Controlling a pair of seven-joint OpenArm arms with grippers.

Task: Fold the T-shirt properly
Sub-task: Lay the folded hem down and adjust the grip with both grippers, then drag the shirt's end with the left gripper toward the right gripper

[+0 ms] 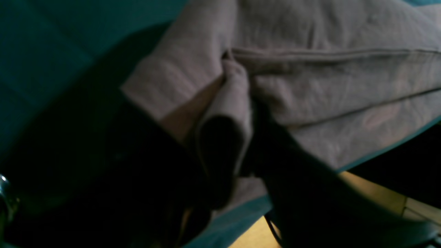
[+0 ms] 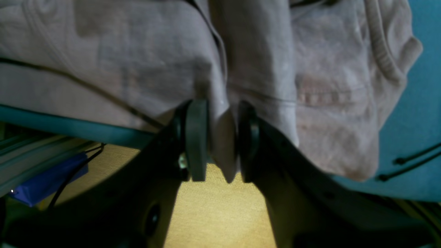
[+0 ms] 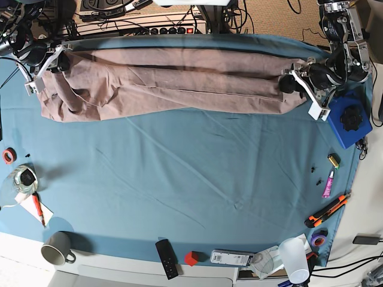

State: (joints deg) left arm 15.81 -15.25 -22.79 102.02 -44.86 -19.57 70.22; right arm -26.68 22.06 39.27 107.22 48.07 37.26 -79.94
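The dusty pink T-shirt (image 3: pixel 173 84) lies stretched in a long bunched band along the far edge of the blue tablecloth (image 3: pixel 191 179). At the band's left end in the base view, my right gripper (image 3: pixel 57 63) holds the cloth. The right wrist view shows its two round pads (image 2: pixel 196 137) pressed on a fold of the T-shirt (image 2: pixel 120 62), near the ribbed neck. My left gripper (image 3: pixel 291 81) is at the band's right end. In the left wrist view its dark fingers (image 1: pixel 275 151) close around a raised fold of the T-shirt (image 1: pixel 327 79), beside the hem seam.
A blue box (image 3: pixel 349 121) sits just right of my left gripper. Along the near edge stand a grey mug (image 3: pixel 57 249), a black remote (image 3: pixel 166 258), a red cube (image 3: pixel 191 258) and a plastic cup (image 3: pixel 294 260). An orange cutter (image 3: pixel 326 210) lies at the right and a tape roll (image 3: pixel 8 156) at the left.
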